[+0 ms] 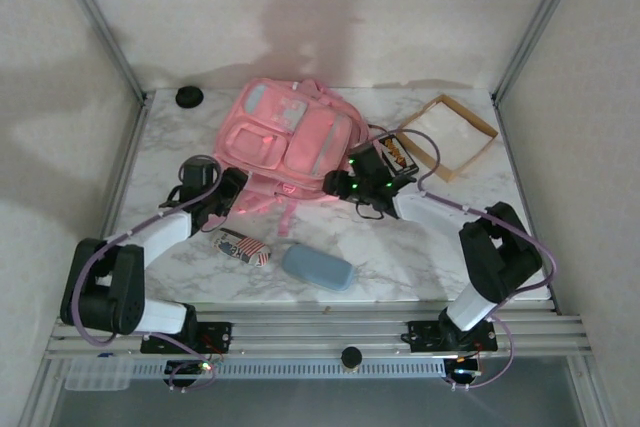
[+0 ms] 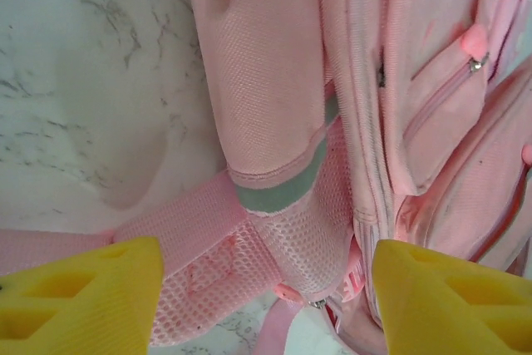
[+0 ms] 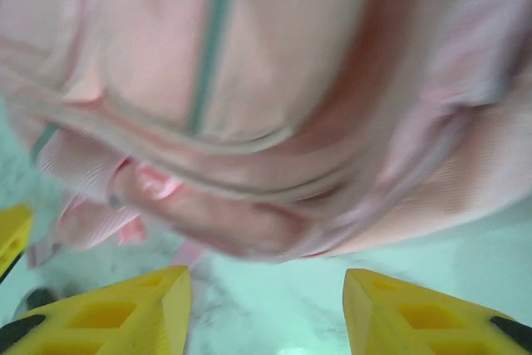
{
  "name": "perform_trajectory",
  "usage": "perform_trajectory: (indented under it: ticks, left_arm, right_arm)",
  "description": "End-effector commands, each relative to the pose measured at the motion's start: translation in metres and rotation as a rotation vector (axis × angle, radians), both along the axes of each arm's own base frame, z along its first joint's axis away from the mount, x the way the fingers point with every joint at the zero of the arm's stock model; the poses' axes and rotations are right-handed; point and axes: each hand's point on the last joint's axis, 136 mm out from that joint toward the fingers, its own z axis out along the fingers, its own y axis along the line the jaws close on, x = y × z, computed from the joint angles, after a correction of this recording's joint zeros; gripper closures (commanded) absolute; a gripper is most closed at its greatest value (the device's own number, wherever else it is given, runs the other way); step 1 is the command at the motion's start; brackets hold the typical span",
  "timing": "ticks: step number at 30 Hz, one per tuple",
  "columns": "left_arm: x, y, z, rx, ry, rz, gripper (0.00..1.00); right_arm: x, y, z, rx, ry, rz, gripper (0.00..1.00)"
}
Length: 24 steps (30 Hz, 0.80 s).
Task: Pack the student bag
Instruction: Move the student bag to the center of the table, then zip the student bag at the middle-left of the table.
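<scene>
Backpack [image 1: 290, 137] lies flat mid-counter [image 1: 420, 247], front pockets up and apparently zipped. Left pincer [image 1: 235, 197] and right pincer [image 1: 340, 183] flank its near edge, both spread open and gripping nothing, probably positioned to open it. It is soft pink fabric with grey-blue panels and mesh straps trailing toward the arms. Blue case [image 1: 317, 268] waits just in front.

Blk/wht arms [image 1: 165, 232], purplish(?) cables [image 1: 110, 240], yellow fingers [image 2: 75, 297]
</scene>
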Motion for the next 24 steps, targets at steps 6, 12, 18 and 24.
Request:
perform_trajectory:
  ticks: [6, 12, 18, 24]
  left_arm:
    - [0.019, -0.01, -0.005, -0.038, -0.003, -0.001, 0.38]
    - [0.02, -0.007, -0.016, -0.009, 0.019, 0.003, 0.38]
    - [0.019, -0.004, -0.026, 0.006, 0.04, 0.02, 0.4]
    - [0.021, 0.0, -0.031, 0.04, 0.062, 0.02, 0.41]
  right_arm:
    - [-0.038, 0.105, -0.012, 0.015, -0.028, 0.313, 0.52]
    - [-0.028, 0.149, -0.038, -0.025, -0.033, 0.393, 0.54]
    - [-0.007, 0.139, -0.066, -0.102, -0.047, 0.297, 0.53]
    - [0.008, 0.14, -0.074, -0.14, -0.101, 0.276, 0.49]
